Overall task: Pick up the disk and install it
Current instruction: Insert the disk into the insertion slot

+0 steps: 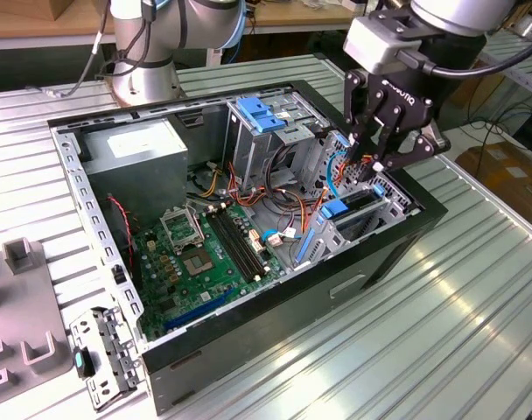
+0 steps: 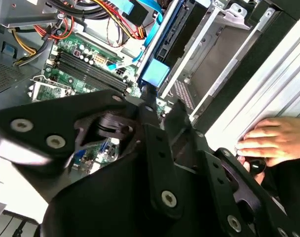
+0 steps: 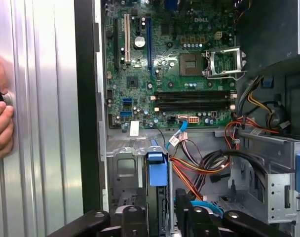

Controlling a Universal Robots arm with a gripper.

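ROBOT AT THE DRIVE BAY: The arm's hand (image 1: 368, 166) hangs over one end of an open computer case (image 1: 275, 346) that lies on its side on a ribbed metal bench (image 1: 458, 332). The disk (image 1: 358, 201) stands on edge inside the case's drive cage, at the end of the case farthest from the grey power supply box (image 1: 135, 149). Blue rails run along the disk. In the second wrist view the disk's dark edge and its blue rail tab (image 2: 155, 73) lie just beyond the tip of the hand. The hand is partly open; whether it is closing cannot be told.

The green motherboard (image 1: 196, 254) covers the floor of the case between the power supply box and the drive cage. Orange, red and blue cables (image 1: 292, 210) loop across the case beside the cage. A pale-blue latch plate (image 1: 262, 114) sits on top of a second metal cage at the far wall of the case.

Outside the case, a person's fingers (image 2: 261, 133) rest on the bench just beside the black wall nearest the disk. A metal bracket (image 1: 104, 350) lies on the bench at the case's corner near the motherboard. The arm's base (image 1: 143, 79) stands beyond the power supply end of the case.
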